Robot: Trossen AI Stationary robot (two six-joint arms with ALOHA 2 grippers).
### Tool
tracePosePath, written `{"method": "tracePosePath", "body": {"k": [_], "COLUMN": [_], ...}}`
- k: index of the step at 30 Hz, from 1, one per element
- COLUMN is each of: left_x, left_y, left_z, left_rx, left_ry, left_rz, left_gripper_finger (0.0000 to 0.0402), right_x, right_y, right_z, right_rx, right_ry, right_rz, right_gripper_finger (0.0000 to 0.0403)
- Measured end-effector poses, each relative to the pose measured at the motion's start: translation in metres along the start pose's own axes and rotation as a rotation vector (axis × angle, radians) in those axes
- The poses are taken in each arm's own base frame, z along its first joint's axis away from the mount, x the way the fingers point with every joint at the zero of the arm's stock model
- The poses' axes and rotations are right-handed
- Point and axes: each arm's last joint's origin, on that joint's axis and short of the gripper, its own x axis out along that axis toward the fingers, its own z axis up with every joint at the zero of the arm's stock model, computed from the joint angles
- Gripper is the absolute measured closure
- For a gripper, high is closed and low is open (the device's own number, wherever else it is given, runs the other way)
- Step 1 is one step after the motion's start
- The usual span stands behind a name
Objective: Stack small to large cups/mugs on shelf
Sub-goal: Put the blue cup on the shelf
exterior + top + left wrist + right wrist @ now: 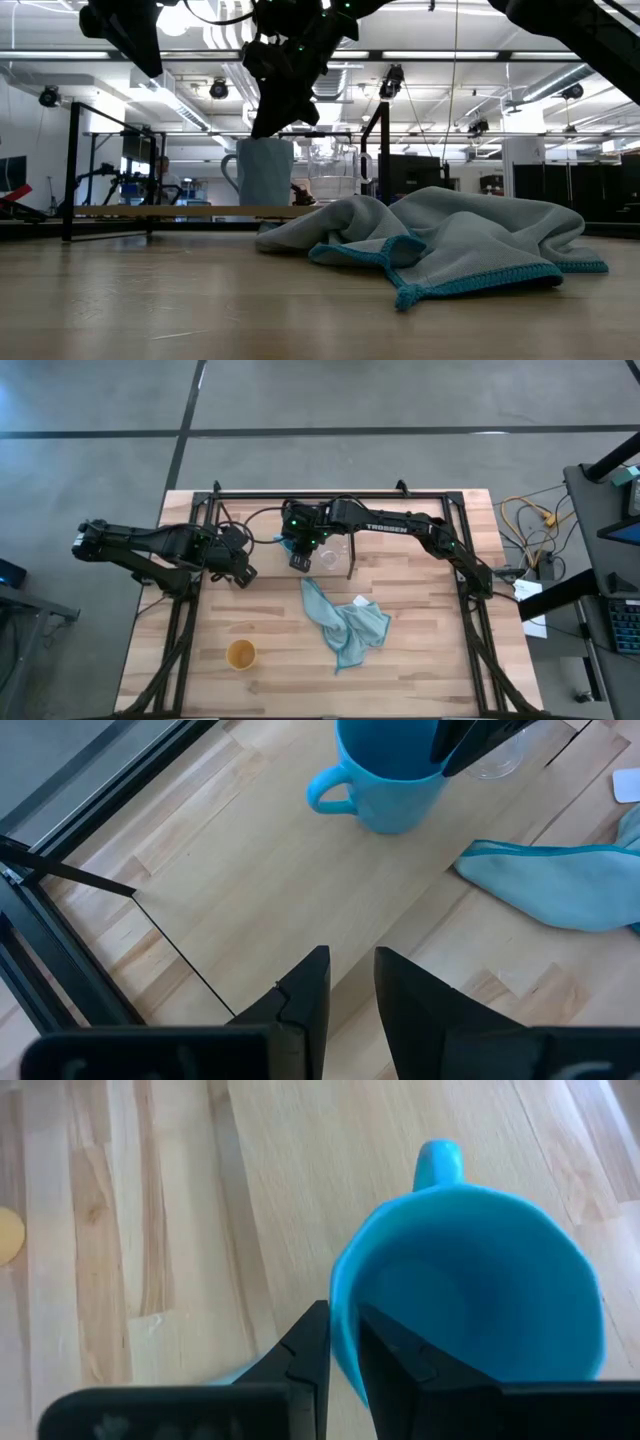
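Observation:
The light blue mug (480, 1280) stands upright on the light-wood shelf (180, 211), its handle (325, 792) about a quarter turn round from my right gripper (343, 1342), which is shut on its wall. The clear glass cup (330, 553) stands just to the right of the mug, also on the shelf. The yellow-orange cup (241, 654) stands upright on the tabletop near the front left. My left gripper (245, 574) hovers left of the mug, slightly open and empty; it also shows in the left wrist view (352, 982). My right gripper holds the mug's wall at the rim (345, 1315), about a quarter turn round from the handle, with one finger inside the mug and one outside. The fingers come from above, pointing down. The mug is upright, and its base looks to rest on the shelf board.
A crumpled light blue cloth (345, 622) lies on the tabletop in front of the shelf, right of centre. The shelf's thin black frame edge (180, 950) and a tall black rack frame (330, 495) border the work area. Bare wood lies around the yellow-orange cup.

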Motion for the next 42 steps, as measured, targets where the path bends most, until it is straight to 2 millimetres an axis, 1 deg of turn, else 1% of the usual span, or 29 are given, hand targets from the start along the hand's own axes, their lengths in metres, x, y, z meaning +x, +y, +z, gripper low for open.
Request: {"method": "tracePosePath", "body": {"k": [7, 11, 14, 18, 21, 24, 28, 32, 36, 39, 42], "left_x": [0.0, 0.002, 0.003, 0.004, 0.004, 0.004, 0.004, 0.007, 0.018, 0.03, 0.044], "left_y": [0.0, 0.002, 0.004, 0.005, 0.005, 0.005, -0.001, -0.008, -0.014, -0.02, -0.022], "left_z": [0.002, 0.004, 0.006, 0.008, 0.008, 0.008, 0.013, 0.017, 0.016, 0.014, 0.012], "left_rx": [-0.009, -0.027, -0.041, -0.05, -0.051, -0.056, -0.093, -0.112, -0.07, -0.048, -0.032], "left_ry": [-0.026, -0.035, -0.035, -0.034, -0.034, -0.037, -0.077, -0.102, -0.073, -0.045, -0.015], "left_rz": [0.014, 0.02, 0.03, 0.038, 0.038, 0.033, -0.026, -0.055, -0.019, 0.013, 0.054], "left_gripper_finger": [0.0333, 0.0333, 0.0333, 0.0333, 0.0333, 0.0333, 0.0333, 0.0334, 0.0334, 0.0351, 0.0387], "right_x": [0.005, 0.003, -0.004, -0.02, -0.032, -0.036, -0.031, -0.029, -0.031, -0.032, -0.032], "right_y": [0.002, 0.008, 0.009, 0.01, 0.008, 0.001, -0.01, -0.019, -0.029, -0.035, -0.04], "right_z": [0.003, 0.008, 0.013, 0.02, 0.021, 0.015, 0.006, 0.005, 0.006, 0.006, 0.006], "right_rx": [0.022, 0.004, 0.013, 0.023, 0.003, -0.021, 0.016, 0.069, 0.09, 0.111, 0.126], "right_ry": [-0.059, -0.101, -0.122, -0.137, -0.12, -0.048, 0.04, 0.043, 0.032, 0.028, 0.028], "right_rz": [0.016, 0.026, 0.03, 0.017, -0.077, -0.187, -0.215, -0.236, -0.252, -0.261, -0.267], "right_gripper_finger": [0.036, 0.036, 0.036, 0.036, 0.036, 0.036, 0.036, 0.0362, 0.0385, 0.0393, 0.0394]}}
